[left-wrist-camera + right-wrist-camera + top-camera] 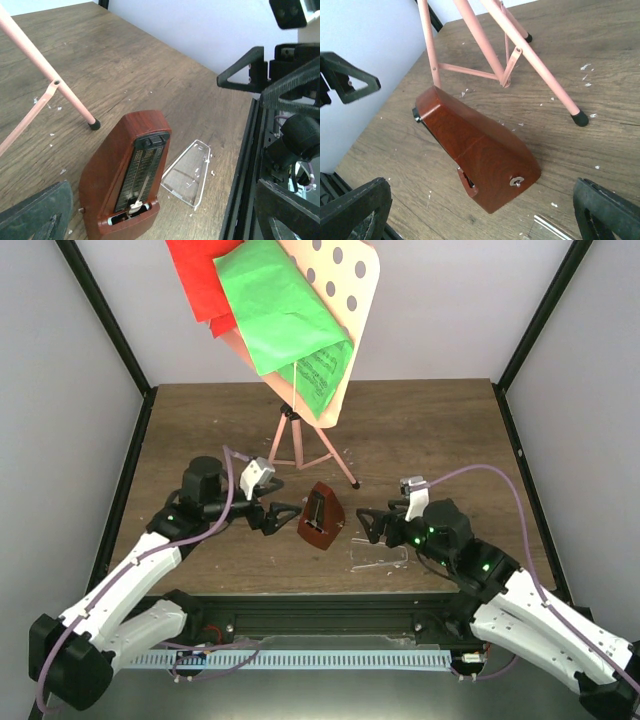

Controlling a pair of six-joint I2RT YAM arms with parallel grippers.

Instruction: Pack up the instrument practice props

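Observation:
The reddish-brown pyramid metronome (320,515) stands on the table, uncovered, with its pendulum face showing in the left wrist view (127,185). Its clear plastic cover (380,555) lies flat just right of it (190,172). The pink tripod music stand (298,440) stands behind, and its hole-dotted desk (345,280) carries a green sheet (285,315) and a red sheet (200,280). My left gripper (278,517) is open and empty just left of the metronome. My right gripper (372,523) is open and empty just right of it, above the cover. In the right wrist view the metronome's side (480,155) lies ahead of the open fingers (355,210).
The stand's pink legs (490,55) spread on the table behind the metronome, with a black foot (354,484) near it. Small white flecks litter the wood. A black rail (320,615) runs along the table's near edge. White walls with black posts enclose the sides.

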